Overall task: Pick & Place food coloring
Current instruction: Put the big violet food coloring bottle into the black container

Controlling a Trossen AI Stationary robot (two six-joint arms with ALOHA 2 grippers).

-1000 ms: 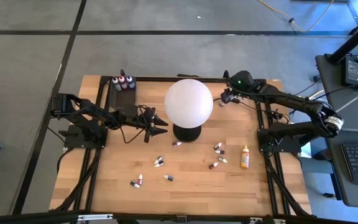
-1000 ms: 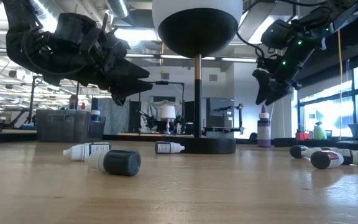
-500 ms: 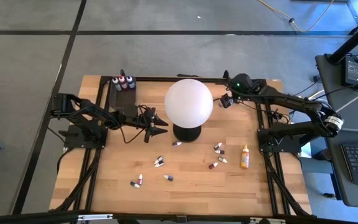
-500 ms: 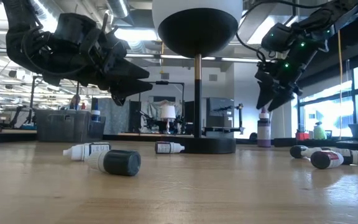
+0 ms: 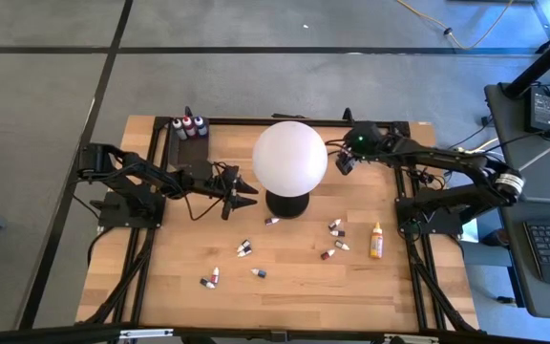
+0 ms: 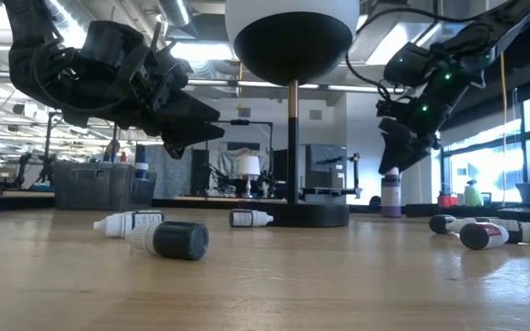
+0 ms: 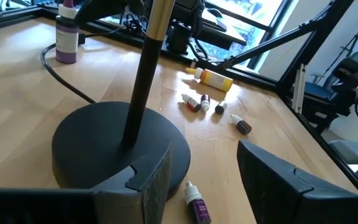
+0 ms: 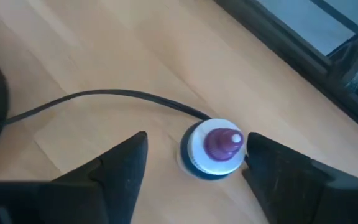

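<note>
- Food coloring bottles (image 5: 332, 240) lie scattered on the wooden table (image 5: 160, 277) in front of the white globe lamp (image 5: 289, 158): one tiny bottle (image 5: 272, 221) just beside the lamp's black base, a cluster near the taller orange bottle (image 5: 376, 240) off to the lamp's right, and a few more (image 5: 211, 279) toward the front edge.
- Three larger bottles with coloured caps (image 5: 189, 126) stand upright together at the back edge, left of the lamp.
- One upright bottle with a purple tip (image 8: 216, 148) stands to the lamp's right, beside the lamp's black cable (image 8: 104, 96).
- Right gripper (image 5: 345, 161) hangs just beside the globe's right side, directly above that purple-tipped bottle, fingers spread wide on either side of it and not touching it.
- Left gripper (image 5: 243, 192) hovers above the table just left of the lamp base, its fingers (image 7: 154, 180) parted with nothing between them, pointing toward the lamp's stem.
- From table height, a dark-bodied bottle (image 6: 168, 239) lies on its side nearest, with white-capped ones behind it.
</note>
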